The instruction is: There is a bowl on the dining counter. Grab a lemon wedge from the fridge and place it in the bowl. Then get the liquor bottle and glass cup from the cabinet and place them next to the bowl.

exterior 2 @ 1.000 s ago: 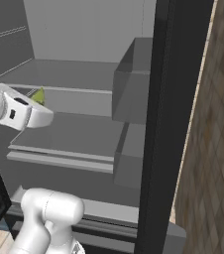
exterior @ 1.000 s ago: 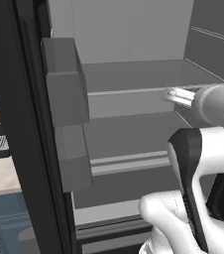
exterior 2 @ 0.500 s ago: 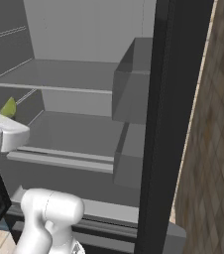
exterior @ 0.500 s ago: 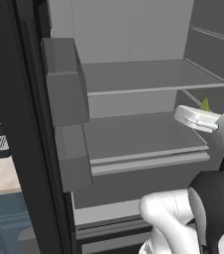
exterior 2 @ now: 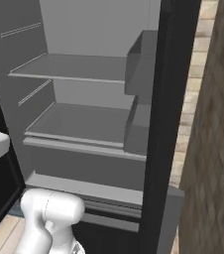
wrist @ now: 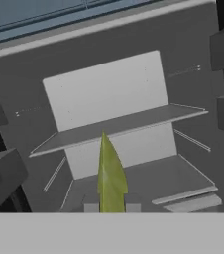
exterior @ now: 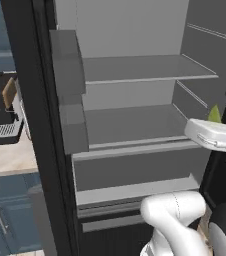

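you are in the fetch step: the gripper (wrist: 112, 207) is clamped on the lemon wedge (wrist: 111, 173), outside the open fridge (exterior: 140, 75). next, carry it to the bowl on the dining counter.

Both fridge shelves (exterior: 135, 122) lie bare, door bins (exterior: 67, 65) flanking the opening.

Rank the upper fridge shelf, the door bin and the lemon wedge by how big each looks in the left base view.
1. Upper fridge shelf
2. Door bin, though it sits nearer the camera, so its true rank is unsure
3. Lemon wedge, a small tip showing above the gripper
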Controlling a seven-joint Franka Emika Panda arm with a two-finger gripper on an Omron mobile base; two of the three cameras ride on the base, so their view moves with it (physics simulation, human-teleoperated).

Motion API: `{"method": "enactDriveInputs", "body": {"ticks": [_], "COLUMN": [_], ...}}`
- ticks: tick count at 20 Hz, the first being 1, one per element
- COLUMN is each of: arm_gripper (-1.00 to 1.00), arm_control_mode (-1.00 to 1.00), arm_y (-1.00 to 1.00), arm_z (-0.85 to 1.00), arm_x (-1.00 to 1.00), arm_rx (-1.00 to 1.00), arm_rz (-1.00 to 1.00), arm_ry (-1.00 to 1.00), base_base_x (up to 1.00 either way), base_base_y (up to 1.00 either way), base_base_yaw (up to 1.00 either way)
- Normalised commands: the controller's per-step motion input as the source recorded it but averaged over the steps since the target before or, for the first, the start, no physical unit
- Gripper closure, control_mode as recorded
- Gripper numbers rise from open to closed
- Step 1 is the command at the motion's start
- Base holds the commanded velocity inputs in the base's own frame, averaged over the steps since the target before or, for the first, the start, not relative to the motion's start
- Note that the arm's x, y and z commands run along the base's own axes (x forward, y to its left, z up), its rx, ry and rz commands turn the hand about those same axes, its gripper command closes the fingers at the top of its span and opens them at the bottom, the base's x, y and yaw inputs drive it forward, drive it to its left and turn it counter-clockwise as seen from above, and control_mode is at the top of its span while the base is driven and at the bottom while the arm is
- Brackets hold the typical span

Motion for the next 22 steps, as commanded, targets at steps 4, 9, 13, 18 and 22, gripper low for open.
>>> {"method": "enactDriveInputs", "body": {"ticks": [4, 9, 13, 18, 22], "arm_gripper": [1.00, 1.00, 1.00, 1.00, 1.00], "arm_control_mode": [1.00, 1.00, 1.00, 1.00, 1.00], "arm_y": [0.00, 0.00, 0.00, 0.00, 0.00], "arm_z": [0.00, 0.00, 0.00, 0.00, 0.00], "arm_x": [0.00, 0.00, 0.00, 0.00, 0.00], "arm_rx": [0.00, 0.00, 0.00, 0.00, 0.00], "arm_rz": [0.00, 0.00, 0.00, 0.00, 0.00], "arm_ry": [0.00, 0.00, 0.00, 0.00, 0.00], "base_base_x": [-0.86, -0.88, -0.78, -0.72, -0.67], "base_base_y": [0.24, 0.49, 0.66, 0.71, 0.72], "base_base_yaw": [0.08, 0.13, 0.21, 0.27, 0.34]}}
